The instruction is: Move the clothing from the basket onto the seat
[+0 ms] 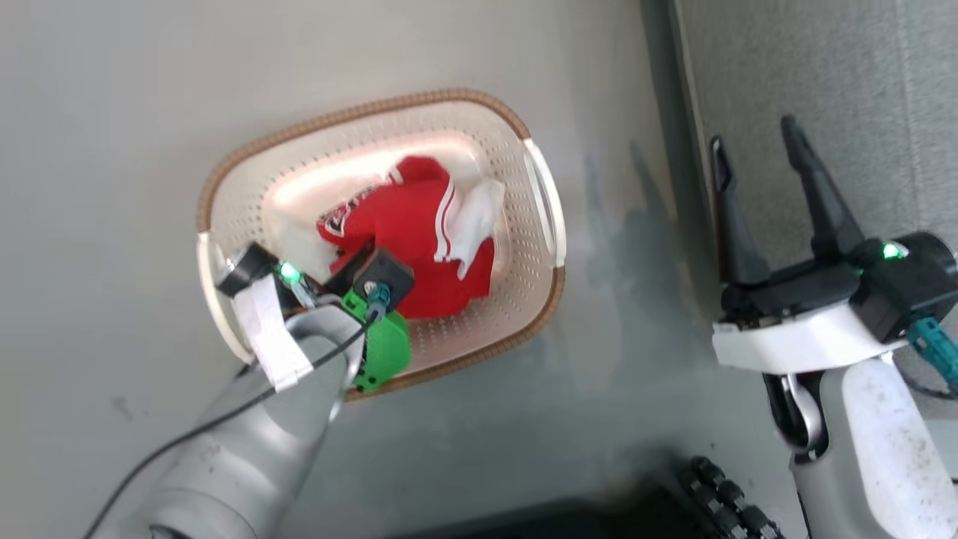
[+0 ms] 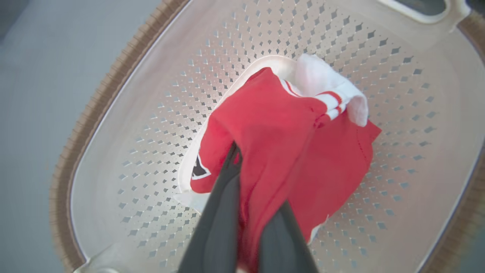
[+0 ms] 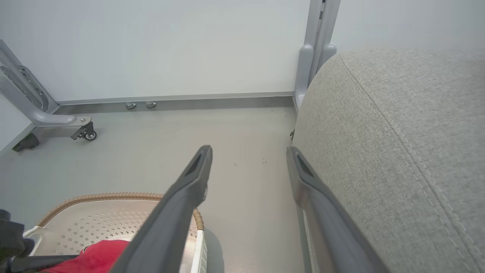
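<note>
The cream basket with a brown rim stands on the floor. A bunch of red clothing with white stripes lies in it. My left gripper reaches down into the basket's near end. In the left wrist view the left gripper is shut on a fold of the red clothing, which bunches up around the dark fingers above the basket floor. My right gripper hangs open and holds nothing, beside the grey seat. The right wrist view shows the right gripper, the seat, the basket and the clothing.
A grey floor surrounds the basket. A narrow strip of floor separates the basket from the seat's edge. A wheeled grey frame leg and an upright post stand by the far wall. My dark base sits at the bottom.
</note>
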Tool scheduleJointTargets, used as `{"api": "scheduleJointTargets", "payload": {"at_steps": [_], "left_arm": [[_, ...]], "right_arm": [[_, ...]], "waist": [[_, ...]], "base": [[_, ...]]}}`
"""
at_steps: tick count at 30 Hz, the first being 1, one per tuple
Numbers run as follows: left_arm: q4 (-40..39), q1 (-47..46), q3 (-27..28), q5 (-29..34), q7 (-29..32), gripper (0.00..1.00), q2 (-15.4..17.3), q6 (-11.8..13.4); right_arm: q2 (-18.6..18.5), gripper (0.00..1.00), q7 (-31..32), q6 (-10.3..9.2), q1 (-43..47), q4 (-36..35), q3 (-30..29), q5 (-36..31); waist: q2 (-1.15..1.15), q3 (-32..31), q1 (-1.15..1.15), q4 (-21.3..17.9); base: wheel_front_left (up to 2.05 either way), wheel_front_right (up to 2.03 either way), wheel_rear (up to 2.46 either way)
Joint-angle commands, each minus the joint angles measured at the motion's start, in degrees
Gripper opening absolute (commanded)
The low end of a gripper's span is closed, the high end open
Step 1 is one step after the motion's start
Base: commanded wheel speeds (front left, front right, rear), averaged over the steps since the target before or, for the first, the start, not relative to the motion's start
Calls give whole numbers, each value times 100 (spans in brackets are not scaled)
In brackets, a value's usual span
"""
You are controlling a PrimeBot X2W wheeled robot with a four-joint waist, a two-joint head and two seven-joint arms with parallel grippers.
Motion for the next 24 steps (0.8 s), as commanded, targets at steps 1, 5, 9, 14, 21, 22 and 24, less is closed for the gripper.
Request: {"api": "scheduleJointTargets", "payload": {"at_steps": [1,5,9,14,21,22,24], "left_arm": [[-134,211,87,-126,-45,0,-18,37],[-893,695,364,-371,-42,0,-16,154],[-1569,1238,699,-605,-41,0,74,209],[-2368,1911,1120,-732,-42,0,136,272],[-3335,2655,1560,-754,-43,0,255,304],[-3495,2742,1629,-756,-43,0,266,309],[-3744,2870,1738,-800,-43,0,279,290]], "right_arm": [[-17,100,-11,-8,170,49,4,-29],[-17,100,-11,-8,440,161,76,-37],[-16,100,-11,-8,730,275,165,8],[-17,100,-11,-8,1176,412,277,66],[-17,100,-11,-8,1736,554,446,125],[-17,100,-11,-8,1810,566,463,133],[-17,100,-11,-8,1899,566,492,163]], "waist": [[43,-974,0,321],[43,-1651,0,421],[43,-2346,0,458],[43,-3232,0,456],[43,-4152,0,389],[43,-4252,0,378],[43,-4377,0,357]], "base": [[0,0,0],[0,0,0],[0,0,0],[0,0,0],[0,0,0],[0,0,0],[0,0,0]]}}
